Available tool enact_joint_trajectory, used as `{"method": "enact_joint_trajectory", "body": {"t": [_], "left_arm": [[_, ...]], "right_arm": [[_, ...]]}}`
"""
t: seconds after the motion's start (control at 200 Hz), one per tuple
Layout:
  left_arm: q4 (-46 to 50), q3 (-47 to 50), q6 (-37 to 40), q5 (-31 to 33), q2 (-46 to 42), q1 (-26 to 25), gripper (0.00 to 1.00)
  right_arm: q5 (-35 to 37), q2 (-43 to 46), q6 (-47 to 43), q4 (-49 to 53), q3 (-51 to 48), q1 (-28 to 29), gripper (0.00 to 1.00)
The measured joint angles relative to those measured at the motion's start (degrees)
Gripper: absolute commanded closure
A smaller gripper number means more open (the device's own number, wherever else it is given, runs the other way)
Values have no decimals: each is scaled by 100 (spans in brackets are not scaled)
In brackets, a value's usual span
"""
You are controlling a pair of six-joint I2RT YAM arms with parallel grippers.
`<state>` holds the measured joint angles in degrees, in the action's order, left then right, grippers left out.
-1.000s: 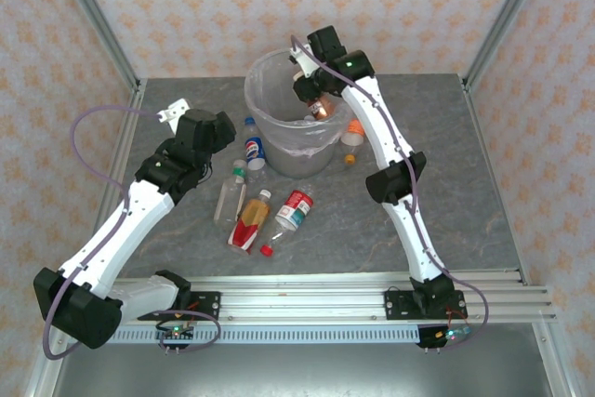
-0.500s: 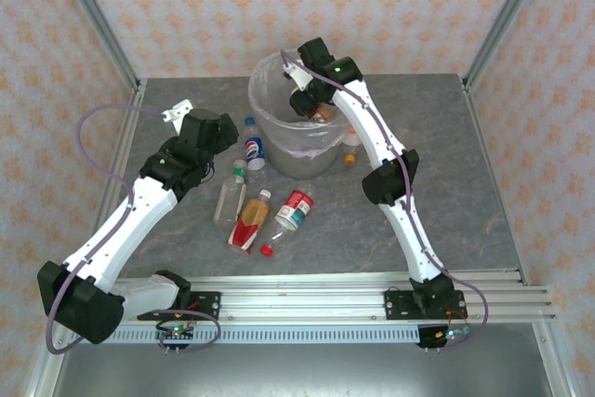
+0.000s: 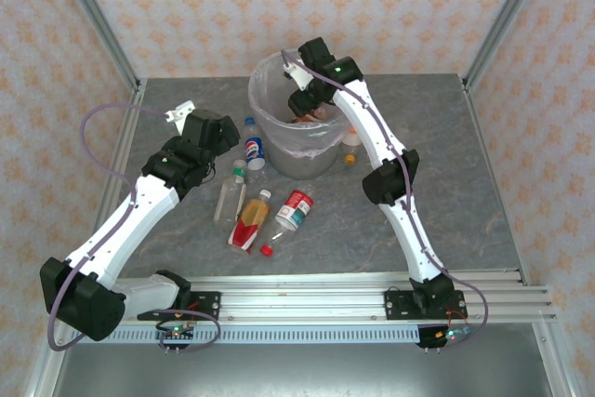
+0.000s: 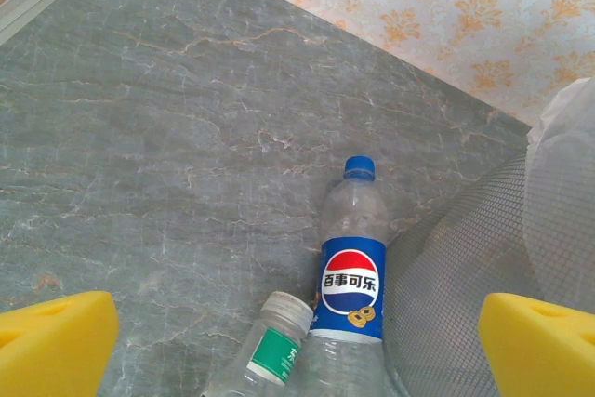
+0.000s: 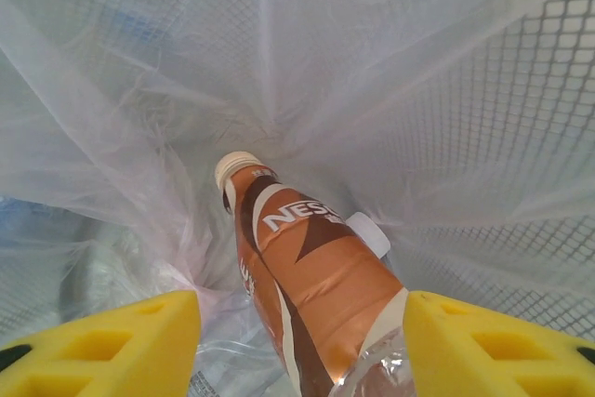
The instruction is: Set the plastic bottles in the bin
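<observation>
Over the last second the right claw [image 5: 302, 341] has stayed over the mouth of the bin [image 3: 279, 160], and its yellow fingers [image 5: 102, 341] have gone from pressed together to partly apart. The brown Nescafé bottle [image 5: 307, 267] sits between them, cap pointing away from the claw and down into the white bag liner [image 5: 418, 90]. There is clear daylight between the bottle and one finger, while the other finger lies right alongside it, so the grip looks let go and not clamped. Whether the bottle is already falling or resting on that finger I cannot tell.

I read this as the release. This bottle is inside the bin's rim and counts as nearly delivered, and the right arm should soon be free to fetch another.

The left claw [image 4: 297, 346] has stayed spread wide with nothing in it, hovering well above the desk [image 3: 446, 192]. Just ahead of it lies the Pepsi bottle [image 4: 351, 276], close against the mesh wall of the bin, with a green-labelled bottle [image 4: 274, 350] almost under the claw. That looks like the next pick.

Nearer the bases than the left claw, a red-labelled bottle [image 3: 296, 208] and a red-and-yellow-labelled bottle [image 3: 251, 225] wait on the desk. An orange-capped bottle [image 3: 351, 141] sits below the right claw's forearm beside the bin, so several remain.
</observation>
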<state>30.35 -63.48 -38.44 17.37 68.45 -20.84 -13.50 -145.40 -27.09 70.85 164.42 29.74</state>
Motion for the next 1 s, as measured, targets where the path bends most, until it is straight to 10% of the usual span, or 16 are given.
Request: {"method": "enact_joint_trajectory", "body": {"t": [0.25,0.33,1.001], "left_arm": [[-2,90,96,2,9,0,0],[-2,120,107,2,66,0,0],[22,129,256,-210,682,0,0]], "right_arm": [[46,1099,-109,-365,-1722,2,22],[44,1657,-136,-575,-2343,2,0],[280,3825,1106,-1867,-3563,2,1]]}}
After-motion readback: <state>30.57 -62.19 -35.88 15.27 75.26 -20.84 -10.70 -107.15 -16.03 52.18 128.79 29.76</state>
